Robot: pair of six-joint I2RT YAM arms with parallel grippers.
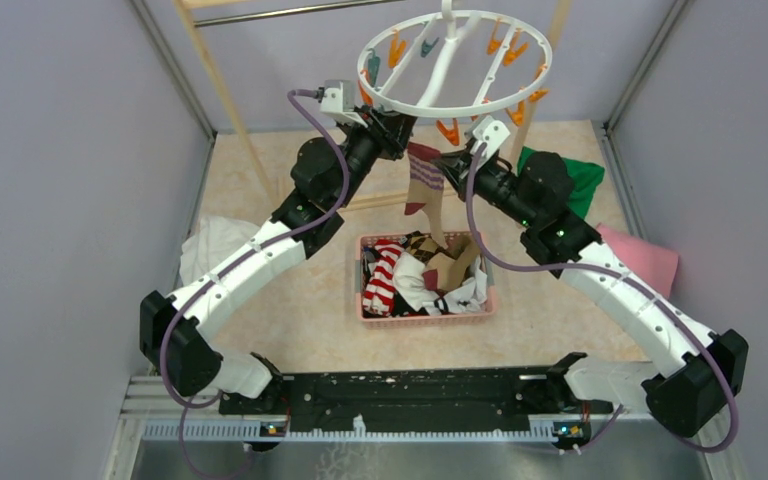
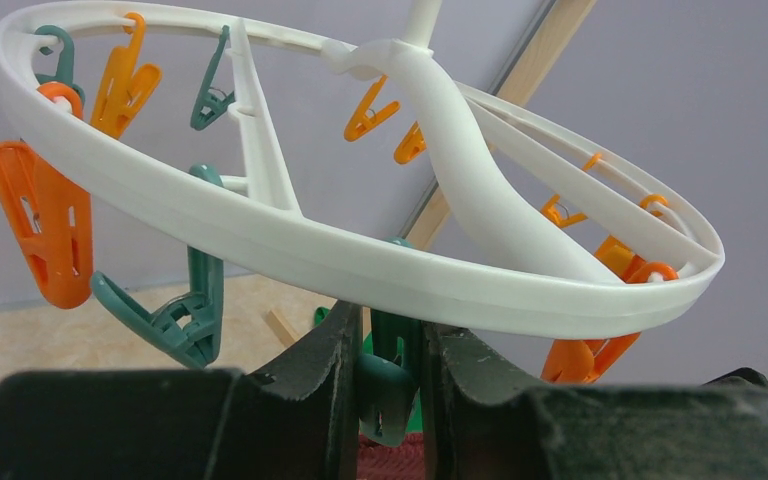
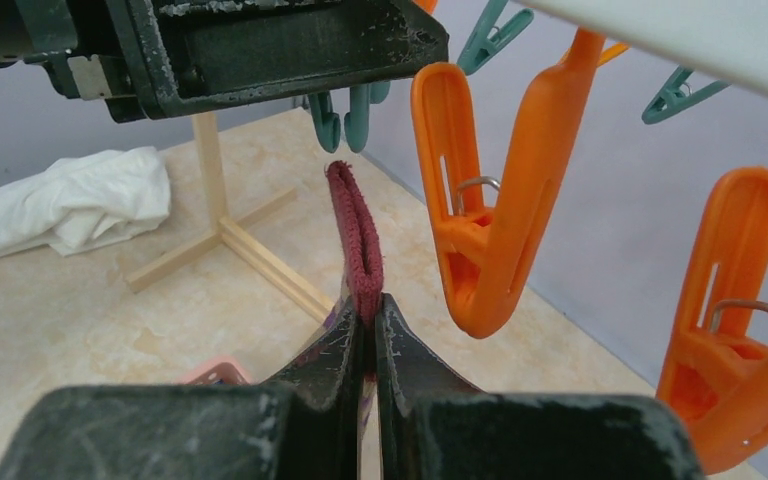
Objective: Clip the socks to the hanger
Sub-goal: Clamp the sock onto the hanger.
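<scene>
Tabletop basket (image 1: 426, 318) holds socks (image 1: 388, 275); left gripper (image 2: 392, 350) squeezes peg (image 2: 384, 395), right gripper (image 3: 370, 322) pinches sock (image 3: 356, 230).

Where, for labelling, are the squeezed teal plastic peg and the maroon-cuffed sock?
Teal plastic peg (image 2: 388, 385): left wrist view, its lower handle end.
Maroon-cuffed sock (image 3: 358, 240): right wrist view, folded cuff edge.

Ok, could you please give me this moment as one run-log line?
left tool: squeezing teal peg on hanger | right tool: shut on sock | cuff just below peg, not clipped
</scene>
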